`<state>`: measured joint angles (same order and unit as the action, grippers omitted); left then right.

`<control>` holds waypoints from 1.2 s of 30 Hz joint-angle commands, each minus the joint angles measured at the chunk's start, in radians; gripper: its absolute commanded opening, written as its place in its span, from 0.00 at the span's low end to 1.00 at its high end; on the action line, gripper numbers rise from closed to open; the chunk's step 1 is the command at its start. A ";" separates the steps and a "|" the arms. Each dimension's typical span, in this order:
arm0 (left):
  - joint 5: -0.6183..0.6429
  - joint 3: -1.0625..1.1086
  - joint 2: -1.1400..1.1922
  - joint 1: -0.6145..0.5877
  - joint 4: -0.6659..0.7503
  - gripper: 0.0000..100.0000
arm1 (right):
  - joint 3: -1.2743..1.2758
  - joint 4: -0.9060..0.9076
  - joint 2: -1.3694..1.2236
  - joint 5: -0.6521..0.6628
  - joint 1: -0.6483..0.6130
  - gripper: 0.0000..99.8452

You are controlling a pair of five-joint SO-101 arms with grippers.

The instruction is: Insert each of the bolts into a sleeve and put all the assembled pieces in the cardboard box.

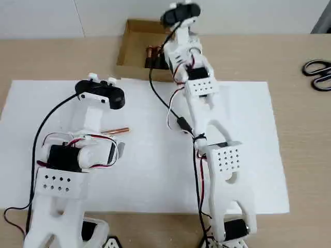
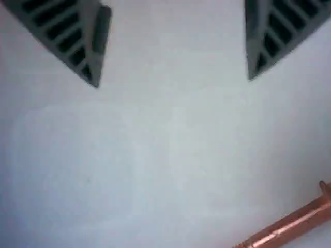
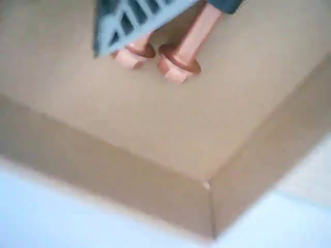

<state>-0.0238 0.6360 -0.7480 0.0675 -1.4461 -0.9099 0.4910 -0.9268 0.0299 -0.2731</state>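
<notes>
A copper bolt (image 1: 116,130) lies on the white mat (image 1: 155,170), just beside the left arm's wrist (image 1: 101,93). In the left wrist view my left gripper (image 2: 173,77) hangs open over bare mat, and the bolt (image 2: 289,225) is off to one side, outside its fingers. The right arm stretches into the cardboard box (image 1: 135,36). There my right gripper (image 3: 201,15) is low over the box floor (image 3: 129,119), beside a copper piece with a hex head (image 3: 189,44). A second copper piece (image 3: 132,54) lies next to it, partly under one finger (image 3: 134,20).
Black scissors (image 1: 318,74) lie on the wooden table at the far right. The box stands just past the mat's far edge. The box wall and a corner (image 3: 207,186) rise close to the right gripper. Cables trail along both arms.
</notes>
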 commanded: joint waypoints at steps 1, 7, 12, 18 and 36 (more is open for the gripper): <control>0.000 -0.008 -0.020 -0.006 -0.003 0.17 | -0.061 0.183 0.170 -0.003 0.008 0.21; 0.000 -0.010 -0.021 -0.008 -0.003 0.17 | -0.061 0.562 0.348 -0.003 0.002 0.21; 0.000 -0.010 -0.021 -0.006 -0.006 0.17 | -0.061 0.832 0.470 -0.005 0.002 0.21; 0.003 -0.010 -0.021 -0.002 -0.008 0.17 | -0.057 1.182 0.604 -0.003 -0.001 0.21; 0.005 -0.010 -0.021 -0.006 -0.008 0.17 | 0.497 1.113 0.630 0.000 -0.085 0.20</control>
<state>-0.0238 0.6360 -0.7480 0.0675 -1.4461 -0.4465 1.6295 -0.3176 0.0299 -0.3544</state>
